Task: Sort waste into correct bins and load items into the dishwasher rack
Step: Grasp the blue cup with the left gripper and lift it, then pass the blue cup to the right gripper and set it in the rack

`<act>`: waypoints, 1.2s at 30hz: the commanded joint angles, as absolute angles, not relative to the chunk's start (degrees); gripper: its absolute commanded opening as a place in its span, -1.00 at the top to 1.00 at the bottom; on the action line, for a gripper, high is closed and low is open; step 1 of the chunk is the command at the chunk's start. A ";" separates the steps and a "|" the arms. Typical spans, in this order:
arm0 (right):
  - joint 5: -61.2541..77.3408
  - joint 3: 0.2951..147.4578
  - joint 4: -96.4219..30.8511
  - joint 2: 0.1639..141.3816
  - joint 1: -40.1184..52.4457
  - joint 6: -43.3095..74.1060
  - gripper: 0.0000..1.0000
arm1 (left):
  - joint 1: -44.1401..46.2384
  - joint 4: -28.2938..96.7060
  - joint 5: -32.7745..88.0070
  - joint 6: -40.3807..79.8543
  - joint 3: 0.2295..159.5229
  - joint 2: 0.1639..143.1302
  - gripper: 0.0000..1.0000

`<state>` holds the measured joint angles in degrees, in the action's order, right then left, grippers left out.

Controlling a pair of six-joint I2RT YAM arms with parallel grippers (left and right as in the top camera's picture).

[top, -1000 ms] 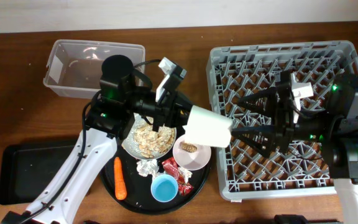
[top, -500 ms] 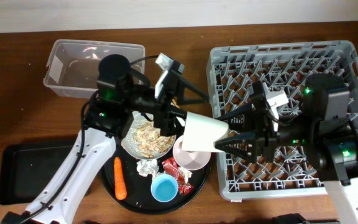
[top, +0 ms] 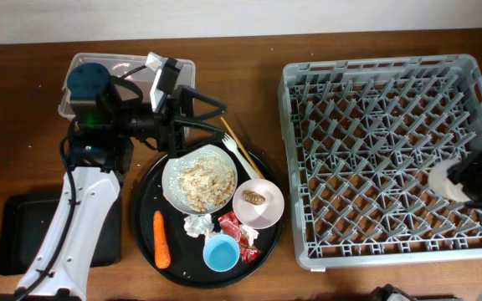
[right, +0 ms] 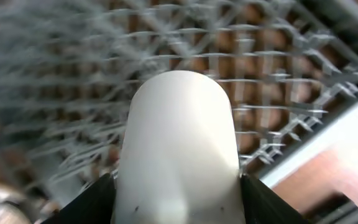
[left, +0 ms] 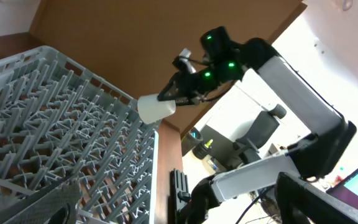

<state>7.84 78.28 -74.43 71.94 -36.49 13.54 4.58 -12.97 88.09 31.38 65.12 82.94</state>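
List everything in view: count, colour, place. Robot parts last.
table: one, brown, underneath
dishwasher rack: one, grey, right
tub: one, clear, upper left
shallow tray: one, black, lower left
round tray: one, black, centre
plate: one, pale grey, round tray, holds beige scraps
bowl: one, pinkish-white, round tray, holds brown lump
carrot: one, orange, round tray
tissue: at least two, white, round tray
wrapper: one, red, round tray
blue cup: one, blue, round tray
fork: one, white, round tray's rim
chopsticks: count unclear, wooden, beside fork
white cup: one, white, right gripper
left gripper: one, black, open, near tub
right gripper: one, black, shut on white cup
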 commanded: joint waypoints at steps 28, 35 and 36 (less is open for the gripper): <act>25.87 100.95 -86.78 78.26 -10.90 2.11 -0.99 | 39.31 59.55 6.11 37.78 44.93 76.58 0.62; 40.49 100.92 -87.44 78.48 -10.41 -5.82 -0.97 | 11.33 61.30 35.81 13.93 71.26 76.34 0.99; 44.47 100.92 -86.74 78.48 -8.32 -8.01 -0.97 | 5.26 55.79 51.16 10.31 71.26 77.12 0.99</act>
<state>34.83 100.49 -86.87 78.43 -10.76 -2.87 13.39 61.45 24.32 19.59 70.50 76.75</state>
